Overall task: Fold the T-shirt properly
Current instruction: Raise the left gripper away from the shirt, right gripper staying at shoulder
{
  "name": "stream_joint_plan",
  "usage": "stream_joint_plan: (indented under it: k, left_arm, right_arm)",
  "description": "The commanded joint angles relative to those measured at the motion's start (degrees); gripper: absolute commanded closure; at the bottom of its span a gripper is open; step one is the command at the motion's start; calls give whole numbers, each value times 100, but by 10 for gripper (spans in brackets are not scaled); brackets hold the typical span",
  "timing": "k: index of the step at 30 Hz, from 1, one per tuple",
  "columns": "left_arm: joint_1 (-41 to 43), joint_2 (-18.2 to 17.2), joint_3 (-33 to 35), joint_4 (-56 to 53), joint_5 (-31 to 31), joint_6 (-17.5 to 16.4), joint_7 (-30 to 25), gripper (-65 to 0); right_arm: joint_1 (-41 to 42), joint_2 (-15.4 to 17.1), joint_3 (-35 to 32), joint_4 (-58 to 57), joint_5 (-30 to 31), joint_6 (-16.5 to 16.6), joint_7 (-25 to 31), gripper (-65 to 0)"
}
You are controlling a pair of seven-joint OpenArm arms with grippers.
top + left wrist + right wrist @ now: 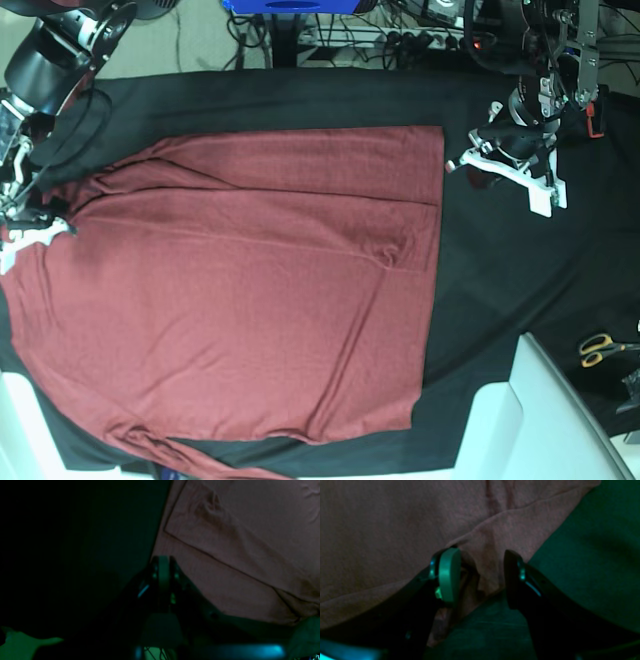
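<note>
The right gripper (pixel 480 576) stood with its jaws parted over a bunched fold at the T-shirt's (pixel 250 290) edge, cloth rising between the fingers but clamped by neither, at the base view's left side of the black cloth sheet (pixel 500 280). The left gripper (pixel 163 567), jaws pressed together on nothing, hovered just off the shirt's straight right-hand edge. The shirt lay spread flat over most of the sheet, sleeve trailing toward the near-left corner, scissors (pixel 603 348) well apart near the right edge.
</note>
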Motion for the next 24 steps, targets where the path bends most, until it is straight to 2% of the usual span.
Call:
stream_joint_plan:
  k: [1, 5, 10, 12, 15, 16, 18, 24]
  left_arm:
    - [7, -42, -25, 87, -29, -29, -83, 0]
    - [7, -42, 11, 87, -29, -29, -83, 0]
    - [7, -42, 19, 79, -29, -29, -74, 0]
    - [7, -42, 19, 79, -29, -29, -74, 0]
    - [7, -42, 19, 79, -29, -29, -74, 0]
    - [33, -42, 19, 79, -29, -29, -74, 0]
    - [68, -42, -7, 79, -29, -29, -74, 0]
    - [77, -42, -16, 79, -29, -29, -74, 0]
  right_arm:
    - [100, 102, 5, 11, 44, -5, 120, -272]
    - [117, 296, 23, -411, 44, -5, 137, -272]
    - [153, 357, 23, -719, 44, -5, 357, -266]
    - [153, 357, 14, -728, 44, -5, 357, -203]
    - [153, 357, 14, -701, 44, -5, 331, -24]
    - [153, 349, 23, -684, 44, -5, 331, 0]
    - [153, 349, 41, -675, 44, -5, 322, -15]
    - [117, 340, 49, -675, 44, -5, 322, -2]
